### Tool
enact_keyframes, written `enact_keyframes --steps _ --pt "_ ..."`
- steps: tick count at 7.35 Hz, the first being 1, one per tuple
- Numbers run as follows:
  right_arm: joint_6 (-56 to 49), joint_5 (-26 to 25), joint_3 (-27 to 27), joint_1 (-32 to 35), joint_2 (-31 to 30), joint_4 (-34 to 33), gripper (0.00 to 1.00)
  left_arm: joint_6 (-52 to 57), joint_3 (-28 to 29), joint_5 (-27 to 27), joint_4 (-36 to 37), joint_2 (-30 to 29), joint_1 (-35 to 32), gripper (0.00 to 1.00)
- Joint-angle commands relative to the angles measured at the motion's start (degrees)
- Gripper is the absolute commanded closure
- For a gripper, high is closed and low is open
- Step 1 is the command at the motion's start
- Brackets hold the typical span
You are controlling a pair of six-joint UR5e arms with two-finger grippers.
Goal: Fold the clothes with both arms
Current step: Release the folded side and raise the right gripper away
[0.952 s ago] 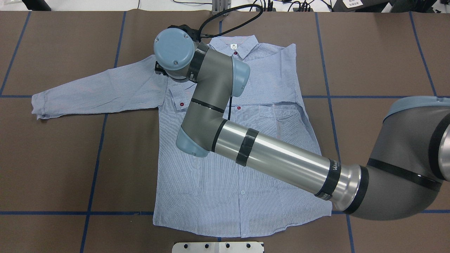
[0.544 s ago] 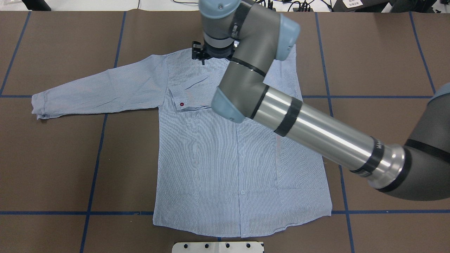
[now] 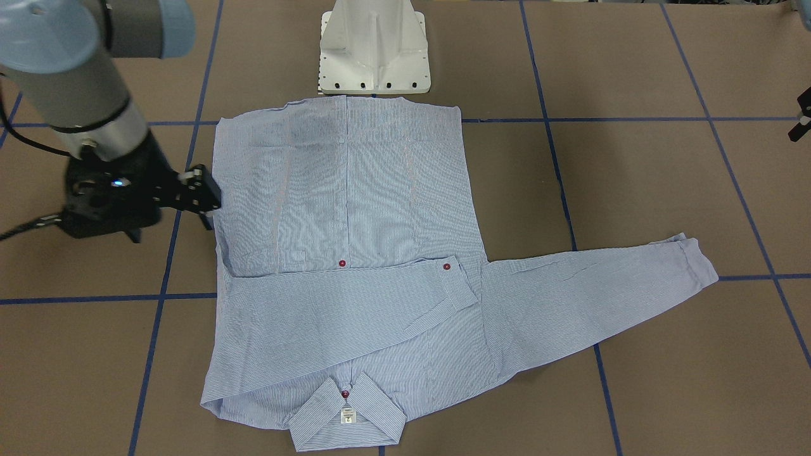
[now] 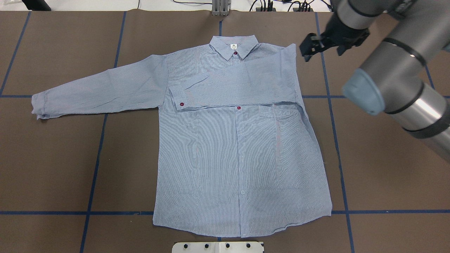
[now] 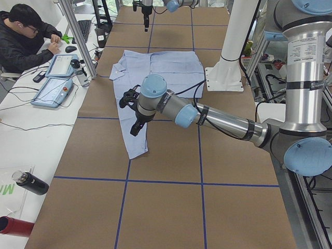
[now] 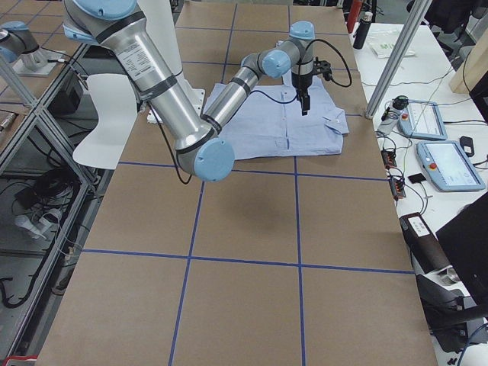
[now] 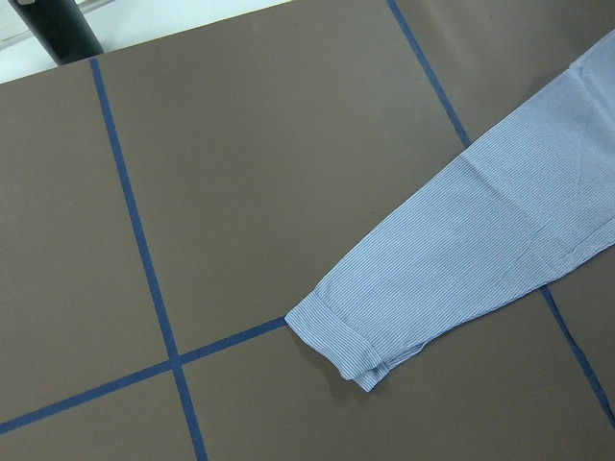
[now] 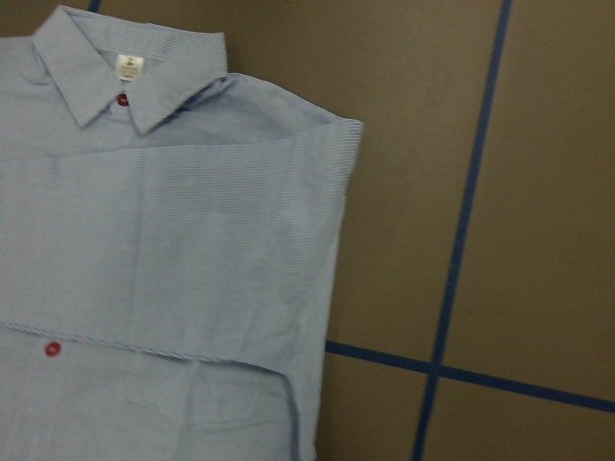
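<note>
The light blue striped shirt [image 4: 232, 147] lies flat, front up, collar [image 4: 233, 45] at the far edge. Its left sleeve [image 4: 239, 84] is folded across the chest, with the cuff [image 4: 179, 98] near the other shoulder. The right sleeve [image 4: 95, 89] stretches out sideways, and its cuff [image 7: 336, 336] shows in the left wrist view. My right gripper [image 4: 309, 49] hovers open and empty just outside the shirt's left shoulder [image 8: 327, 154]; across the table it [image 3: 206, 202] appears beside the shirt's edge. My left gripper [image 5: 130, 111] hangs high beyond the outstretched cuff. It is open.
The brown table cover [image 4: 386, 175] carries a grid of blue tape lines [image 4: 95, 161]. The white pedestal base [image 3: 374, 50] stands at the shirt's hem. A person [image 5: 26, 36] sits at a side desk with control tablets [image 5: 54, 83] and a bottle [image 5: 28, 182].
My right arm has swung from over the shirt's right chest, past the collar, to outside the left shoulder. The folded sleeve stays lying across the chest.
</note>
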Motion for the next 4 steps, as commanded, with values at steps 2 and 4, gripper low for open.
enact_keyframes --steps 2,4 --pt "-30.0 12.95 5.52 18.57 -20.48 -0.5 0.0 -22.02 7.54 8.78 -15.65 -0.77 6.38 0.0" --pt "-43.23 13.78 5.26 27.22 -29.38 -0.5 0.0 -31.69 20.81 8.98 -31.84 -4.26 6.75 0.0"
